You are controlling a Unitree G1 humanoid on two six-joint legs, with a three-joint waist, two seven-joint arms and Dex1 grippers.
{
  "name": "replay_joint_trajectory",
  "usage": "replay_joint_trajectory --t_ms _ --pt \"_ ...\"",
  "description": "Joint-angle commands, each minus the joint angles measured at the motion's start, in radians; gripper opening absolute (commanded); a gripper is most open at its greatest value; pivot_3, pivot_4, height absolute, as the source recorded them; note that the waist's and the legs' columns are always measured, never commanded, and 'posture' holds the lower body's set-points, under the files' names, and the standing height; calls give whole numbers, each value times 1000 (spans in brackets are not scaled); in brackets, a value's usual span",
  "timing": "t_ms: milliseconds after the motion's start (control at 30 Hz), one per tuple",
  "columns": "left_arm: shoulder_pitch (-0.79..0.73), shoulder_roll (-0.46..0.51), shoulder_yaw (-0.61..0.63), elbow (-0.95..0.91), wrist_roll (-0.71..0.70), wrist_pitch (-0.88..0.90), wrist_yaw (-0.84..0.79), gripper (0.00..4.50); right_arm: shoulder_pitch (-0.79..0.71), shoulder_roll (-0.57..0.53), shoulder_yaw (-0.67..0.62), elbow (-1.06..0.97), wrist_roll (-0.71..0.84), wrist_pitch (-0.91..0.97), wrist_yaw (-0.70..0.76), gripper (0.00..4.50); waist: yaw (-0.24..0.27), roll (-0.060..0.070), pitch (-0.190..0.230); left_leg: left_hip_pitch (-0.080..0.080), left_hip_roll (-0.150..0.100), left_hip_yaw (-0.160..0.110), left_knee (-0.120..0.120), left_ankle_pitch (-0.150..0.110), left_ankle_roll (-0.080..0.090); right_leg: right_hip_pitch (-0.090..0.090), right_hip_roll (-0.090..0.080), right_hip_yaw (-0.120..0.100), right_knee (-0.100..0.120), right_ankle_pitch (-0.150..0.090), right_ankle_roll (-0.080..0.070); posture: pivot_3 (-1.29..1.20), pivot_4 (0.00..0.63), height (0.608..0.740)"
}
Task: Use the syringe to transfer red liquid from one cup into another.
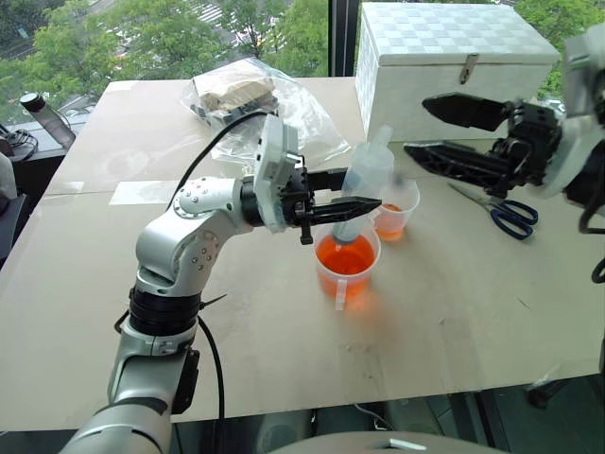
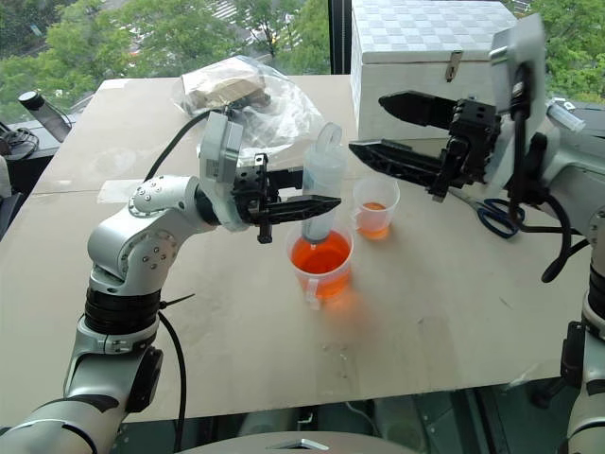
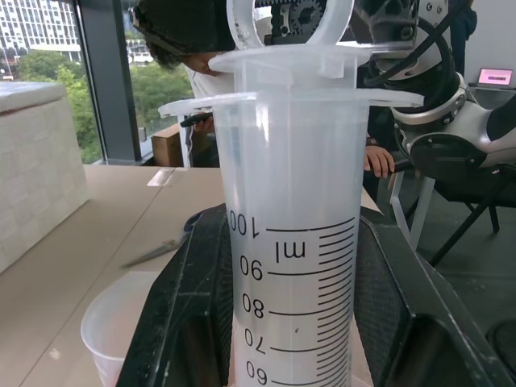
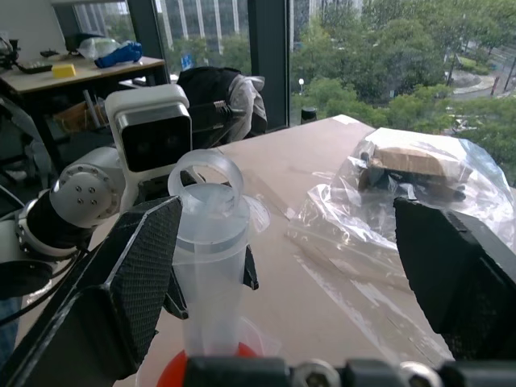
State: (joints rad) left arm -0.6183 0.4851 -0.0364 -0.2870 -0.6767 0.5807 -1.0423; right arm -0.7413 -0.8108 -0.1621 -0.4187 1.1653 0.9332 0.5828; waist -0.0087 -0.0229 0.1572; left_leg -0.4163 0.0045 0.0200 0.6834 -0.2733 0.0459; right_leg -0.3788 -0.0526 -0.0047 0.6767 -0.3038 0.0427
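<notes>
The syringe [image 1: 371, 159] stands upright with its nozzle down in the wide clear cup [image 1: 337, 284]. That cup has a white tab handle and holds the red liquid [image 1: 344, 256]. My left gripper [image 1: 363, 190] is shut on the syringe's barrel [image 3: 294, 242], one black finger [image 3: 185, 322] on each side. The smaller cup [image 1: 395, 212] stands just behind and to the right, with a little orange-red liquid at its bottom. My right gripper [image 1: 416, 125] hangs open to the right of the syringe's top ring [image 4: 205, 173], pointing at it, with nothing between its fingers.
A white checkered box [image 1: 454, 66] stands at the back right. Blue-handled scissors [image 1: 506, 213] lie in front of it. A crumpled clear plastic bag [image 1: 250, 104] sits at the back centre and a bottle [image 1: 47, 118] off the table's far left. A person [image 3: 185, 32] sits beyond the table.
</notes>
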Motion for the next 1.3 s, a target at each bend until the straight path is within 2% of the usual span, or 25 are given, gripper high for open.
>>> replay_joint_trajectory --t_ms 33,333,433,467,600,667,700,933,1300 --pt "20 -10 0 -19 11 -43 9 1377 -22 17 6 -24 -34 -27 7 4500 0 0 0 0 0 0 0 0 0 0 0 0 0 0 0 0 150 740" --pt "55 -20 -23 2 58 -107 1 1377 -95 94 80 -49 -95 -3 -52 4500 -1 0 0 0 0 0 0 0 0 0 0 0 0 0 0 0 150 740" --pt "60 -26 -28 7 62 -116 1 1377 -99 117 86 -63 -76 20 -74 3715 -1 0 0 0 0 0 0 0 0 0 0 0 0 0 0 0 150 740" --pt "63 -28 -30 8 65 -121 0 1377 -99 124 88 -65 -76 26 -85 3314 -1 0 0 0 0 0 0 0 0 0 0 0 0 0 0 0 150 740" --pt "85 -43 -37 18 81 -148 1 1377 -86 130 81 -71 -74 45 -97 1239 -1 0 0 0 0 0 0 0 0 0 0 0 0 0 0 0 150 740" --pt "91 -48 -38 18 82 -153 3 1377 -85 128 74 -73 -68 52 -99 320 -1 0 0 0 0 0 0 0 0 0 0 0 0 0 0 0 150 740" --pt "92 -51 -37 18 80 -152 5 1377 -86 128 71 -73 -66 56 -100 21 -2 0 0 0 0 0 0 0 0 0 0 0 0 0 0 0 150 740" --pt "105 -56 -52 15 99 -173 3 1377 -124 164 33 -49 -59 38 -165 21 -2 0 0 0 0 0 0 0 0 0 0 0 0 0 0 0 150 740" --pt "126 -57 -70 -1 82 -161 -8 1377 -173 189 -57 63 46 32 -323 21 -2 0 0 0 0 0 0 0 0 0 0 -1 0 0 0 0 150 740"
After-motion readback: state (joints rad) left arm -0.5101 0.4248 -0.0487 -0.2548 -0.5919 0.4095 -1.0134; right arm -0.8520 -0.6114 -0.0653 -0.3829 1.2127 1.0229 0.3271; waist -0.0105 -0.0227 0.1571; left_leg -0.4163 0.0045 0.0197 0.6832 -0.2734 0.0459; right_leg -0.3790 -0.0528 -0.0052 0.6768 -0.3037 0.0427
